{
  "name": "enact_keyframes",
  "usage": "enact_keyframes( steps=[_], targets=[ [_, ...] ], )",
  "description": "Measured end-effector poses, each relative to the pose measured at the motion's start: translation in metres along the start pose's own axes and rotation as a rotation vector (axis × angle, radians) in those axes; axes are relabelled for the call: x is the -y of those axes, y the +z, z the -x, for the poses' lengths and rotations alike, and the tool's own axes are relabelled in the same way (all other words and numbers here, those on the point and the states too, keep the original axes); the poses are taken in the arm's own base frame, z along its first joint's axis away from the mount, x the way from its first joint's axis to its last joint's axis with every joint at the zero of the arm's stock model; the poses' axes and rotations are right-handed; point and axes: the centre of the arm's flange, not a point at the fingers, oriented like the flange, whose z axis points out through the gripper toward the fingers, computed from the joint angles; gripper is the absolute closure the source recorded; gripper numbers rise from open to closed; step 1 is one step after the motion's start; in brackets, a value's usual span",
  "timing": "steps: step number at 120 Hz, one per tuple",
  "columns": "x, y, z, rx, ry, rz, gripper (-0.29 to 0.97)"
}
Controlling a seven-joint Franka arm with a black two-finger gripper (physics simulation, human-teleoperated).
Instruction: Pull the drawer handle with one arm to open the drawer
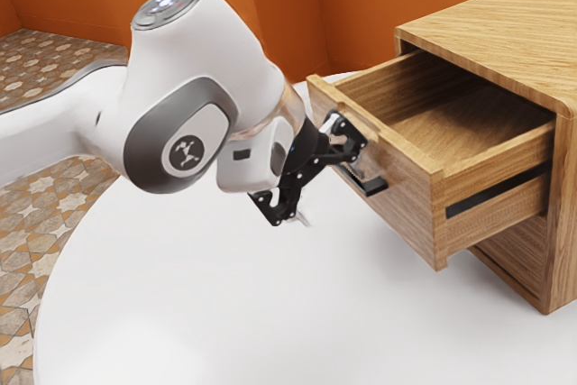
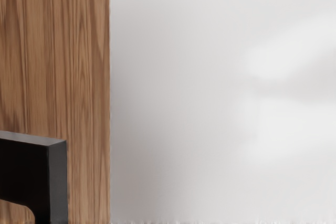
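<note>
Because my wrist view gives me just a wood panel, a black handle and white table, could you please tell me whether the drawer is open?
Observer: Yes. In the exterior view the drawer stands well out of its cabinet.
Operator: Thank you. Where is the gripper relative to the handle?
Observer: The gripper is right at the black handle on the drawer's front, toward the handle's upper end.
Operator: Does anything show along the drawer's side?
Observer: A black slide rail runs along it.
</note>
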Motion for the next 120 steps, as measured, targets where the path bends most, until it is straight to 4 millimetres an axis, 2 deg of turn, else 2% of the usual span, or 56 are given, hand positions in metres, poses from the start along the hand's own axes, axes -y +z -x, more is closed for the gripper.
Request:
enact_keyframes(
  steps=[33, 60, 120],
  targets=[
    [-0.031, -0.012, 0.001, 0.007, -0.036, -0.008, 0.00],
    [-0.046, -0.018, 0.002, 0.009, -0.051, -0.015, 0.00],
    [-0.057, -0.019, 0.006, 0.012, -0.064, -0.018, 0.00]
  ],
)
